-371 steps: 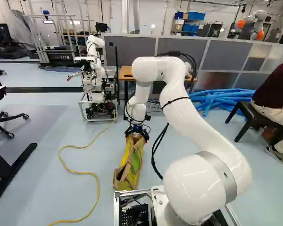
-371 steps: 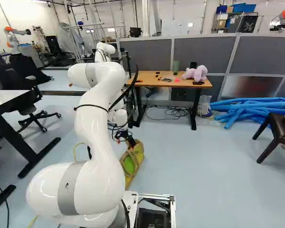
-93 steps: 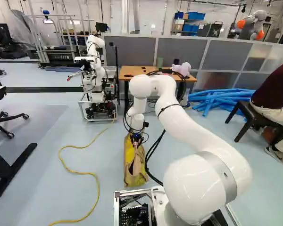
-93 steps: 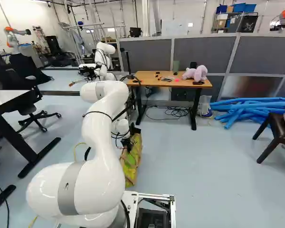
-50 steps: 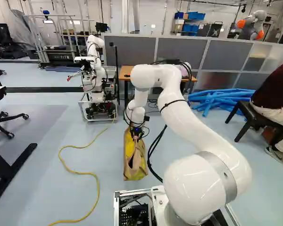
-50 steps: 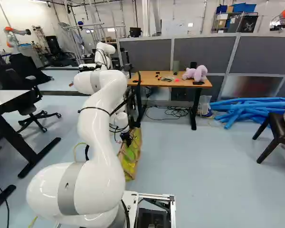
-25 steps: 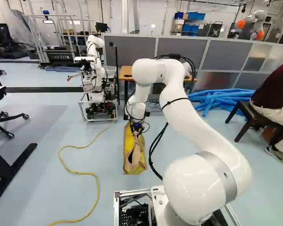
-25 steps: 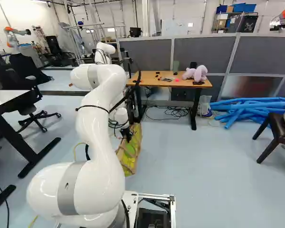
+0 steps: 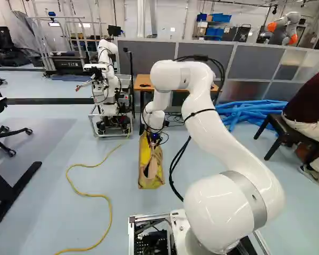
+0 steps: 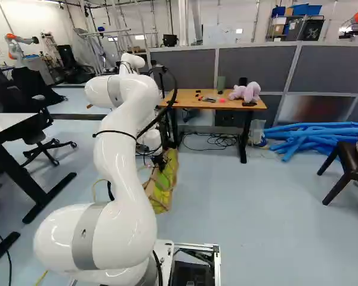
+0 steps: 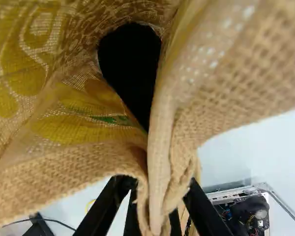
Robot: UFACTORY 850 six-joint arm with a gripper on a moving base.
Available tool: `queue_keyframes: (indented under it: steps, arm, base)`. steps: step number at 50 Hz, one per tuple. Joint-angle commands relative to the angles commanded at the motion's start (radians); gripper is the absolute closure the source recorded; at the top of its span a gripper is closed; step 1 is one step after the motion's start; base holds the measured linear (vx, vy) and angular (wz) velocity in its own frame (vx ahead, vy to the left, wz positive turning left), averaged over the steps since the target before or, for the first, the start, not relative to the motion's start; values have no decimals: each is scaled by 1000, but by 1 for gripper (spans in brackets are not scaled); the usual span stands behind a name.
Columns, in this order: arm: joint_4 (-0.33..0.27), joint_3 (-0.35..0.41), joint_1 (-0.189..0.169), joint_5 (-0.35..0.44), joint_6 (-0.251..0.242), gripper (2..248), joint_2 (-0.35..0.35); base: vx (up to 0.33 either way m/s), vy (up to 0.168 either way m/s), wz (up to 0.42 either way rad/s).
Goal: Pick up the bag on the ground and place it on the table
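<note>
The white arm arches forward and drops to its pincer, its 2 fingers clamped on the coarse-cloth edge of the bag. The bag is below the pincer, nearer than the worktop; whether it touches the floor, I cannot tell.

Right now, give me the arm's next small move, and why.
I'd raise the gripper straight up: it is shut on the rim of the bag, but the bag hangs or stands below the tabletop, short of the table, so it probably needs height before going forward.
</note>
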Motion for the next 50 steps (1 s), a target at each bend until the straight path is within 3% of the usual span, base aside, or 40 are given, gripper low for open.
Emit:
queue_keyframes:
  steps: [18,50]
  arm:
    - [-3,-40,-9,-22,0,215,21]
    - [-49,-186,-28,-129,0,215,-43]
  base:
    - [0,0,0]
    - [0,0,0]
